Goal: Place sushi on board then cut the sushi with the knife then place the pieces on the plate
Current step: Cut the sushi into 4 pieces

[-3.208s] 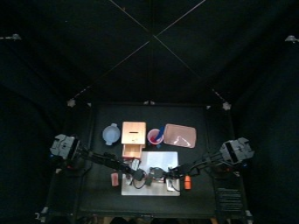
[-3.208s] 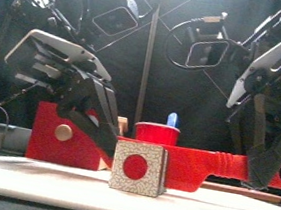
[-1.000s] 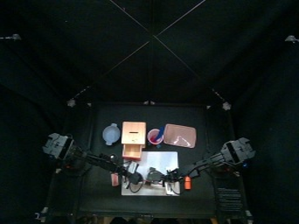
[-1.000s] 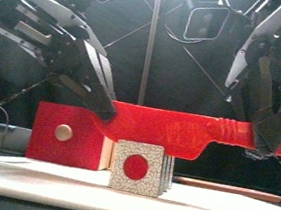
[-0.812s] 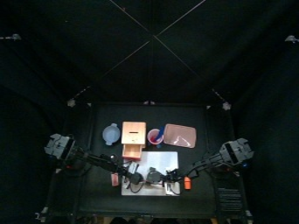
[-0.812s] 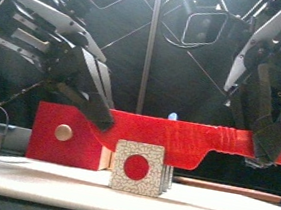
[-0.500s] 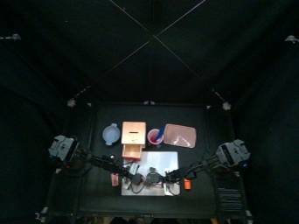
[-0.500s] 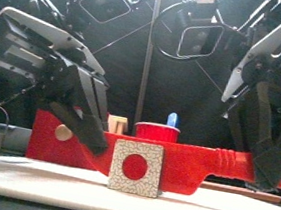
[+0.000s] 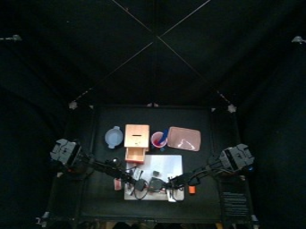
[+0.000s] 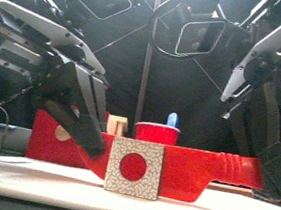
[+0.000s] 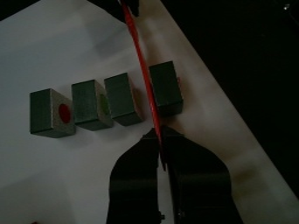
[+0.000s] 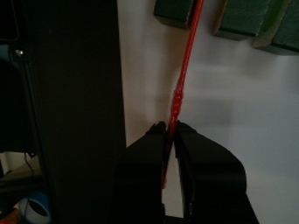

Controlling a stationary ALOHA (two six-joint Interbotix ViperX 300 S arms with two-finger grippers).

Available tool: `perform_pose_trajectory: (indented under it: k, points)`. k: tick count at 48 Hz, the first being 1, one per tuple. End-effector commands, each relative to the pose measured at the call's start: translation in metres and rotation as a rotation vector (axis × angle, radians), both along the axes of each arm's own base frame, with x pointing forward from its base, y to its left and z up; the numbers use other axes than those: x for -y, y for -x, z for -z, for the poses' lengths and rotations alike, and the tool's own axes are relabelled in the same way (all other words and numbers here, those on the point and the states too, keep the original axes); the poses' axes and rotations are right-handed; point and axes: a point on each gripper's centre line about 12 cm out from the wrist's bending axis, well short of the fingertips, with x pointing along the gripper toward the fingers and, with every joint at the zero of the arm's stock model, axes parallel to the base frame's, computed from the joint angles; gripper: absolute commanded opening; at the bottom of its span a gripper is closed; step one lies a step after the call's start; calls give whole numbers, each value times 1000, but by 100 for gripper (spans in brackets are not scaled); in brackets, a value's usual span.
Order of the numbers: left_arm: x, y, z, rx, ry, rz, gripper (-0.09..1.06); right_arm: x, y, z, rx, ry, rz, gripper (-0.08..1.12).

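Note:
A sushi roll of dark green blocks (image 11: 105,103) lies on the white cutting board (image 9: 165,163). In the front view its end block (image 10: 133,169) shows a red centre. The red knife (image 10: 201,166) lies level behind that block. Its blade (image 11: 140,70) stands edge-down in the gap between the end block (image 11: 166,87) and the other three. My left gripper (image 11: 155,142) is shut on the blade's near end. My right gripper (image 12: 173,131) is shut on the knife (image 12: 187,61) at its handle end, to the right of the roll.
Behind the board stand the wooden box with its red drawer front (image 9: 136,136), the blue-grey bowl (image 9: 114,137), the red cup (image 10: 160,133) holding the blue knife (image 10: 172,120), and the pink tray (image 9: 184,138) at the back right.
The red knife has come down from above the sushi to the level of the blocks, and both grippers dropped with it. The roll's end block has shifted a little toward the front.

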Motion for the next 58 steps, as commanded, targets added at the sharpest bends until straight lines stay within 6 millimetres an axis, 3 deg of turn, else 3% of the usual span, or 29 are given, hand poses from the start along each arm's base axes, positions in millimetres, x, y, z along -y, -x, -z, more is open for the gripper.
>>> perform_pose_trajectory:
  k: [1, 23, 27, 43, 58]
  points:
    - [-4, -4, -27, 77, 9, -2, 33, -2, -2, -31, 63, -9, -22, 36]
    - [-33, 2, -85, 231, -4, -33, 37, 25, 5, -81, 147, 55, -41, 36]
    - [-40, 2, -92, 254, 7, -58, 43, 29, 6, -81, 142, 65, -38, 36]
    - [-44, -1, -101, 332, 77, -111, 88, 39, 9, -79, 107, 65, -7, 36]
    - [-53, 12, -123, 519, 189, -192, 92, 47, 28, -84, 47, -133, 154, 36]
